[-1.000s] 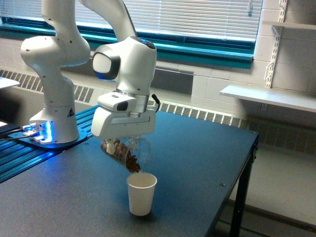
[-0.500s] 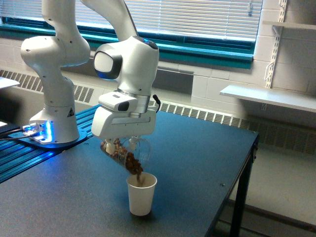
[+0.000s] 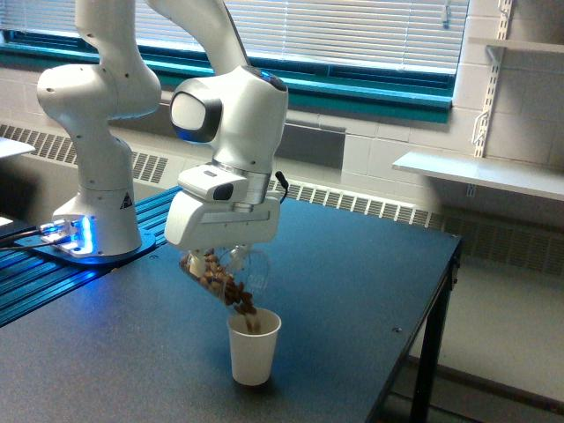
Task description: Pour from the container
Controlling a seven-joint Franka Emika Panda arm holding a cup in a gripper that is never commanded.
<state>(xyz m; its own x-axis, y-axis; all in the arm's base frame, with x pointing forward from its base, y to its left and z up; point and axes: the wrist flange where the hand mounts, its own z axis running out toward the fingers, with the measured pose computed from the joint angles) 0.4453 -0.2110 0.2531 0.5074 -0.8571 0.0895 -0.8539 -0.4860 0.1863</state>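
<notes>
Mid-pour: gripper (image 3: 222, 257) pinches the clear container (image 3: 224, 276), tipped mouth-down just above the white paper cup (image 3: 254, 347) near the counter (image 3: 352, 282) front edge, brown bits dropping in; next, I reckon, keep tilt steady w/ mouth over cup.

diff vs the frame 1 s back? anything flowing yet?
Yes. A second ago the brown bits sat at the mouth of the tilted clear container with none leaving it; now a stream falls into the white paper cup. The arm's wrist has rolled slightly further and shifted a touch toward the exterior view's right. The gripper still holds the container. The paper cup stays upright in the same spot on the dark table.
</notes>
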